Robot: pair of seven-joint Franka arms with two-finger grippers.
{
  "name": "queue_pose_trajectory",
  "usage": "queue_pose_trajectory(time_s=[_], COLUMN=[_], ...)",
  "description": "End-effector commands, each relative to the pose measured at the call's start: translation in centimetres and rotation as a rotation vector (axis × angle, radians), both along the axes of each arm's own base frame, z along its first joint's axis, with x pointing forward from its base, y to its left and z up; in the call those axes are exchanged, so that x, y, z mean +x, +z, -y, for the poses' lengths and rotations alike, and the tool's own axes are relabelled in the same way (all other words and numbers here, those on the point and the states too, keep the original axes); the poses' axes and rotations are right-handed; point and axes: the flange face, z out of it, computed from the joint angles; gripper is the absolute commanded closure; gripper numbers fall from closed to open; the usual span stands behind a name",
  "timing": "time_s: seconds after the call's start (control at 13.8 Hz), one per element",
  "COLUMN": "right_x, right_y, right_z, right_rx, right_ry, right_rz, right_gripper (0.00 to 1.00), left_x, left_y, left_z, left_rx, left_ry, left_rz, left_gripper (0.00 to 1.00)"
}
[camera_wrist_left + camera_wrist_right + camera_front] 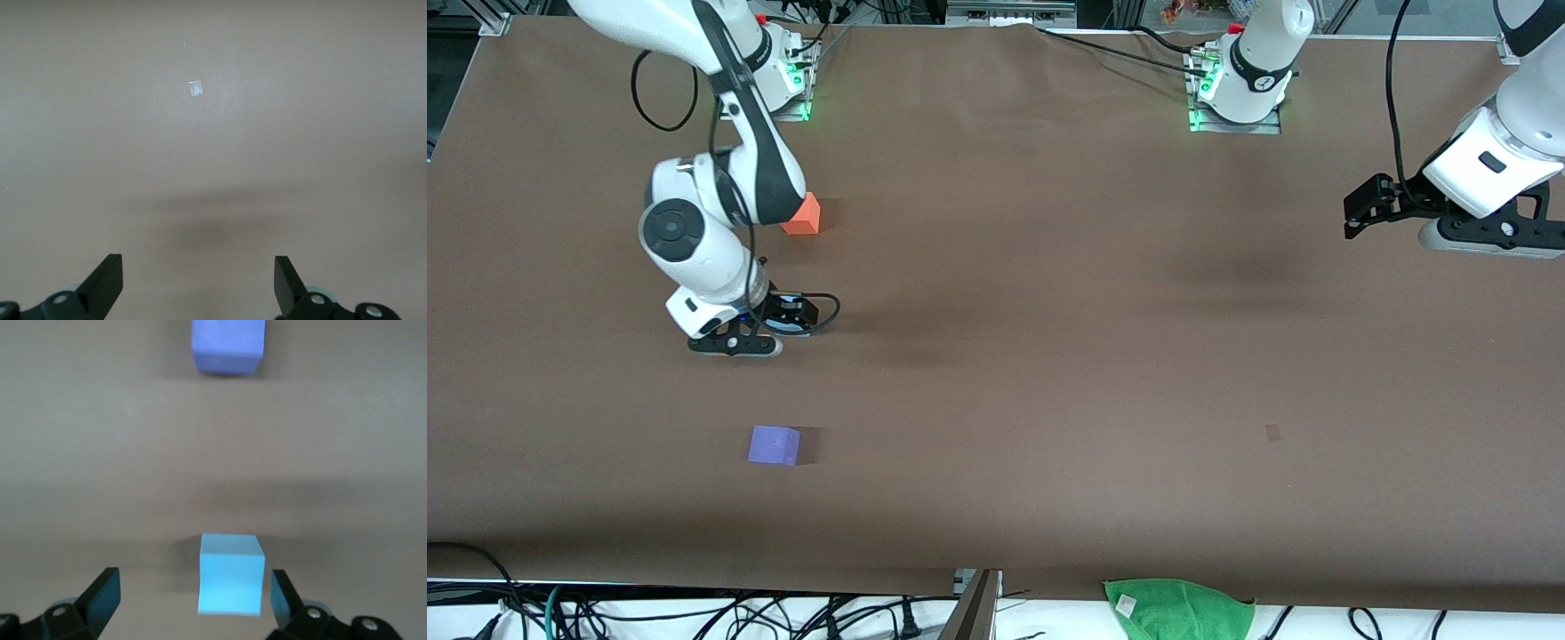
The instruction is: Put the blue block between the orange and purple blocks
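Observation:
The blue block [230, 573] stands on the table well below the open fingers of my right gripper [193, 600]. In the front view the right gripper [734, 342] is over the table between the orange block [802, 215] and the purple block [774, 444], and it hides the blue block. The purple block also shows in the right wrist view [228, 347]. My left gripper [1489, 242] waits open and empty at the left arm's end of the table, and its fingers [107, 283] show over bare table.
A green cloth [1178, 609] lies at the table edge nearest the front camera. A small patch of tape [1272, 432] is on the table and also shows in the left wrist view [195, 88]. Cables run along the table edge.

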Motion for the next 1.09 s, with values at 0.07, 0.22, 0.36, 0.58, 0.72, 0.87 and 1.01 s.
queue_pose_trajectory(time_s=[0.07,0.22,0.36,0.58,0.72,0.87,1.01], right_x=[0.8,-0.2,-0.7,-2.4,-2.2,-2.4,-3.3], right_y=[11.6,17.5,20.8,24.7,25.1,25.1,25.8], right_z=[2.2,3.7,4.7,6.9,8.7,10.3,11.9], right_rx=[0.026,0.034,0.032,0.044,0.045,0.050,0.058], right_ry=[0.107,0.155,0.189,0.186,0.225,0.254,0.236], right_rz=[-0.004,-0.041,-0.059,-0.057,-0.047,-0.059,-0.081], right_gripper=[0.00,0.00,0.00,0.00,0.00,0.00,0.00], left_x=[0.6,0.6,0.7,0.8,0.8,1.0,1.0], left_y=[0.6,0.4,0.3,0.9,0.9,0.7,0.7], left_z=[0.2,0.2,0.2,0.2,0.1,0.1,0.0], left_rx=[0.006,0.006,0.006,0.005,0.005,0.005,0.005], left_ry=[-0.016,-0.018,-0.016,-0.016,-0.015,-0.015,-0.013], left_rz=[-0.002,-0.005,-0.007,0.004,0.004,0.001,-0.001], left_gripper=[0.00,0.00,0.00,0.00,0.00,0.00,0.00])
